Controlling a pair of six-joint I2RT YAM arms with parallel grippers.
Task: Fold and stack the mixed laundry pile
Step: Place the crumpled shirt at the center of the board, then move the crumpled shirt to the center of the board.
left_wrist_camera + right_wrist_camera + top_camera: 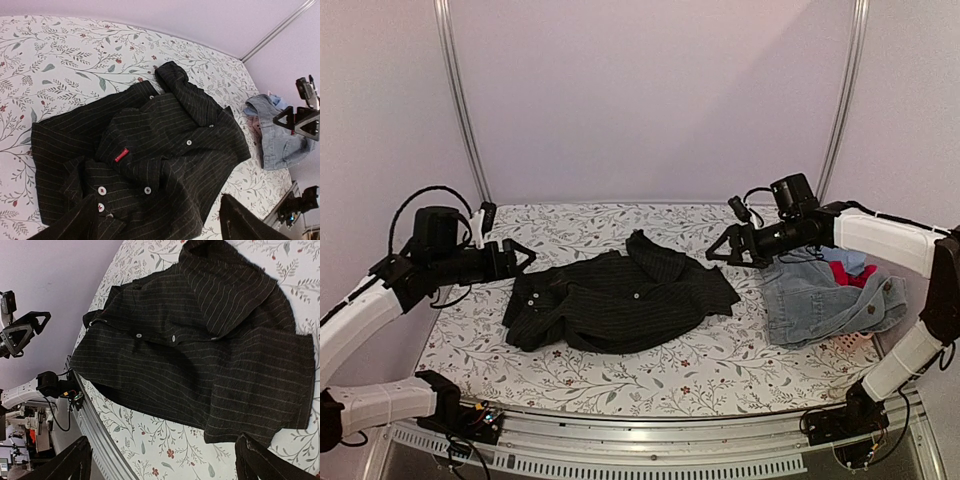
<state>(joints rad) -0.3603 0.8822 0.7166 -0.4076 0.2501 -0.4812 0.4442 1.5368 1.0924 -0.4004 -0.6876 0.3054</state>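
Two grippers were seen held above the worktop (720,372), one at each side, and nothing was gripped by either. The left gripper (525,257) was poised just beside the left edge of the black pinstriped shirt (620,300), its fingers (245,222) spread apart and clear of the cloth. The right gripper (715,250) was held between the shirt and the denim pieces (815,300), its fingers (270,462) set wide apart, with the shirt framed between them in the right wrist view. The shirt was laid crumpled and unfolded at the middle of the flower-patterned worktop, its collar end turned toward the far wall and its white buttons facing up. A small red tag (121,155) was shown on the fabric near the buttons in the left wrist view. The faded light-blue denim pieces were heaped at the right side of the worktop, apart from the shirt. A red garment (855,275) and a pale blue garment (850,258) were bunched together on the far part of that heap, partly covered by the right arm. A pink slatted basket (850,345) was partly exposed beneath the denim at its near edge; how much of the heap was carried by it could not be told.
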